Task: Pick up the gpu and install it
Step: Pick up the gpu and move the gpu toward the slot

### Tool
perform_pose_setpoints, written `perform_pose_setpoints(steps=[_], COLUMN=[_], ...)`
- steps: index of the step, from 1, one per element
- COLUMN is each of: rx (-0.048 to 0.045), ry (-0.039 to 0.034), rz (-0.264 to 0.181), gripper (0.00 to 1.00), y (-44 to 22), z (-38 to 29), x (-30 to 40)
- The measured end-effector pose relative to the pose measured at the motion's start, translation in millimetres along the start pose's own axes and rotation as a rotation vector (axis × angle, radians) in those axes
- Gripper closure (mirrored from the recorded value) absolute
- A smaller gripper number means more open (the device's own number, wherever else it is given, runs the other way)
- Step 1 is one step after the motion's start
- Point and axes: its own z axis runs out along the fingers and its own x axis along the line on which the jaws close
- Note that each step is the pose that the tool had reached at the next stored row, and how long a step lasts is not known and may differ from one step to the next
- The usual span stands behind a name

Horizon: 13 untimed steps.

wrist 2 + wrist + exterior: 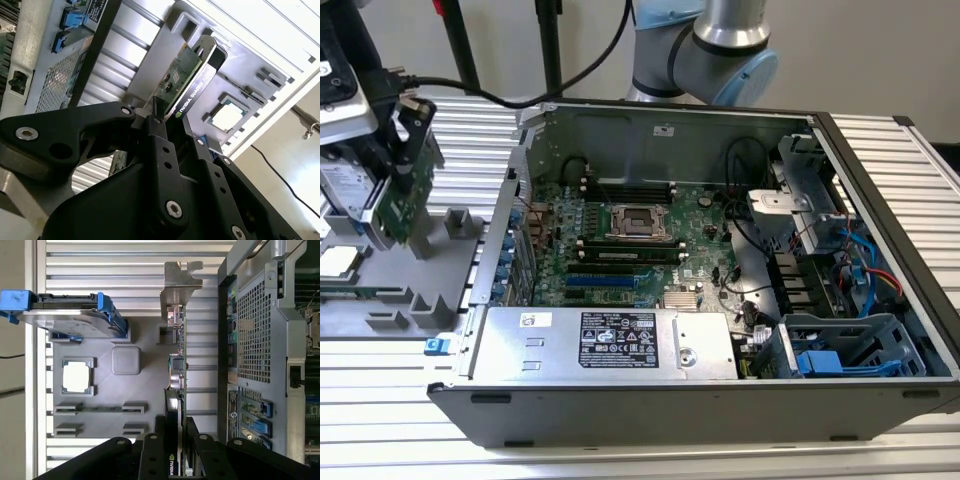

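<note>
One gpu (402, 200), on edge, sits clamped btwn the gripper (174, 436) fingers (151, 455), w/ its metal bracket (181, 282) at the end away from them. It's outside the open PC case (720, 385), on the exterior view's left of it, over the grey parts tray (380, 305). On that tray, hard drive (65, 320) & CPU chip (77, 376) sit farther from the case.

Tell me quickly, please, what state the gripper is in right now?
Gripper: shut on the gpu, clamping the card by one edge.
</note>
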Motion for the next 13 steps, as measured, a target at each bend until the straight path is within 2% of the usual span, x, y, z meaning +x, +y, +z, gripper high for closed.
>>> perform_pose_setpoints(steps=[13], rx=[0.0], ry=[0.0], rz=[0.0], gripper=[1.0], y=[0.7], z=[-11.3], x=[-0.2])
